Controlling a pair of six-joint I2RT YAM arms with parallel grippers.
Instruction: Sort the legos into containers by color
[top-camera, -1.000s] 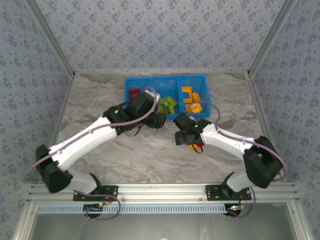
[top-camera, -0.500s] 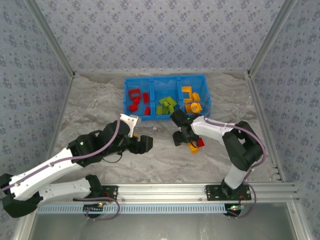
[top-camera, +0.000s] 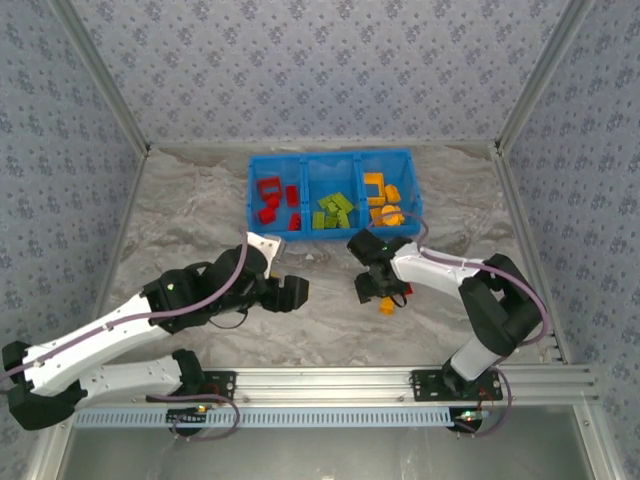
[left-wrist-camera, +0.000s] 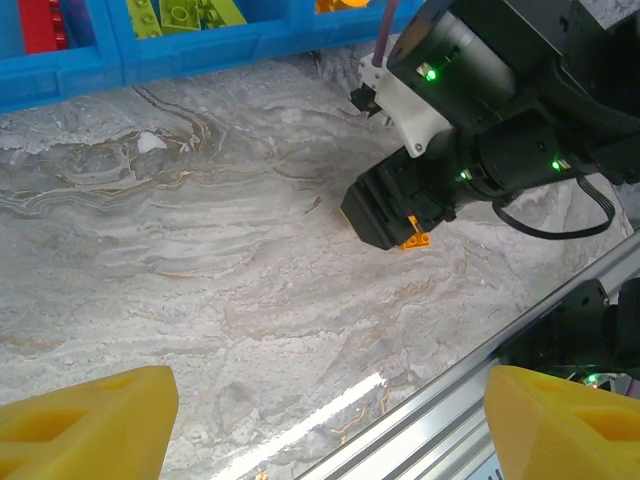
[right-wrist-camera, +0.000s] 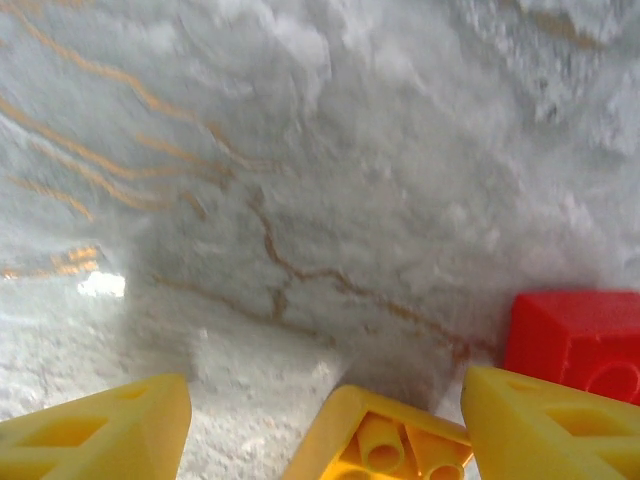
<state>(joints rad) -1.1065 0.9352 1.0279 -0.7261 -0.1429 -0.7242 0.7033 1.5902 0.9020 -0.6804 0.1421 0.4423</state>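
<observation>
blue bin (top-camera: 330, 156) sits at the middle of the surface's (top-camera: 200, 230) far edge, with sorted legos (top-camera: 335, 210) inside. right end effector (top-camera: 380, 292) is released, fingers (right-wrist-camera: 90, 430) spread astride an orange lego (right-wrist-camera: 385, 445) on the surface, a red lego (right-wrist-camera: 575, 345) just beside. left end effector (top-camera: 298, 293) is released and empty, toward the near edge.

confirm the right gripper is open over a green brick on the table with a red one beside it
No: the brick under the open right gripper is orange-yellow, not green. The right wrist view shows it on the table, the red brick beside it.
</observation>
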